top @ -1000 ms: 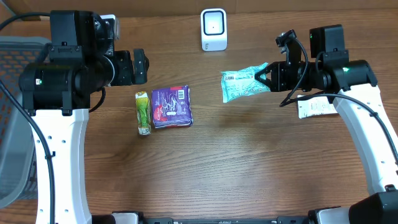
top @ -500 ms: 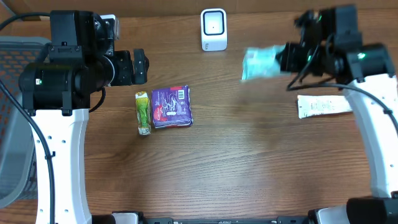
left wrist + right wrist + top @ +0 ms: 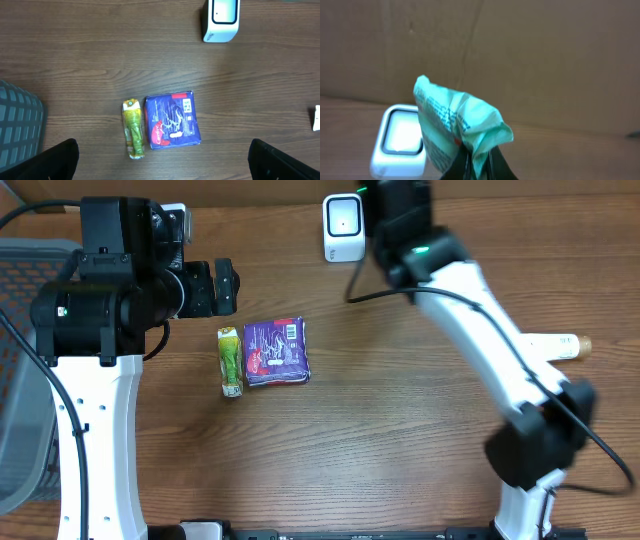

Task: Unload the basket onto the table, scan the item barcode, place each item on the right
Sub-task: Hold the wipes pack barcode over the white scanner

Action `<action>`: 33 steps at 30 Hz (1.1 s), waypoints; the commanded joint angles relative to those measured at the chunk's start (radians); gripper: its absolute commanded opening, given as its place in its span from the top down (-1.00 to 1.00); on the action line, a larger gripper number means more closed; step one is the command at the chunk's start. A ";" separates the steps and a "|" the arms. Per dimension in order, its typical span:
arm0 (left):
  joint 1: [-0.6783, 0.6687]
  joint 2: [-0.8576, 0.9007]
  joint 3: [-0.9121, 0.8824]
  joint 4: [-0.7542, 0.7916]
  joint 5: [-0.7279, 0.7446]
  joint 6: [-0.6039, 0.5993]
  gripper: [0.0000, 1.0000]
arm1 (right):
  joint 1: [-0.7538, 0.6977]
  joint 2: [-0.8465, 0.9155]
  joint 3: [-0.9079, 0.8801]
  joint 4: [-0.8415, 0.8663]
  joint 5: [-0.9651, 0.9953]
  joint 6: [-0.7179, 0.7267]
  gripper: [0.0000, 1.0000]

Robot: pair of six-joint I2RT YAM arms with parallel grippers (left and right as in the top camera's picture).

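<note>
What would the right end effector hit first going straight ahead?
Probably the cardboard wall, the teal packet it grips touching first; the white scanner sits just left of that line. Depth unclear.

A purple packet [image 3: 277, 352] lies just beside a green sachet [image 3: 231, 361] (long sides parallel) on the wooden table [image 3: 380, 440]

Crumpled green packet [image 3: 455, 125] pinched in fingers [image 3: 460, 167]; white scanner [image 3: 400, 142] behind.

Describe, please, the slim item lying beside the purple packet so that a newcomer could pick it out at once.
On the wooden table, left of centre, a square purple packet lies flat. Alongside it, on the side nearer the grey basket, lies a narrow green and yellow sachet. It is the only thin, green thing there; its neighbour is broad and purple.
</note>
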 commanded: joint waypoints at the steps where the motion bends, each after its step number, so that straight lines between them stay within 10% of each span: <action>1: -0.002 0.008 0.010 0.002 0.000 0.008 -0.99 | 0.004 0.074 0.013 0.156 0.178 -0.319 0.93; 11: -0.002 0.008 0.010 0.002 0.000 0.008 -0.99 | 0.004 0.270 0.013 0.510 0.139 -0.928 0.93; 33: -0.002 0.008 0.010 0.002 0.000 0.008 -0.99 | 0.006 0.396 0.013 0.602 -0.033 -1.123 0.93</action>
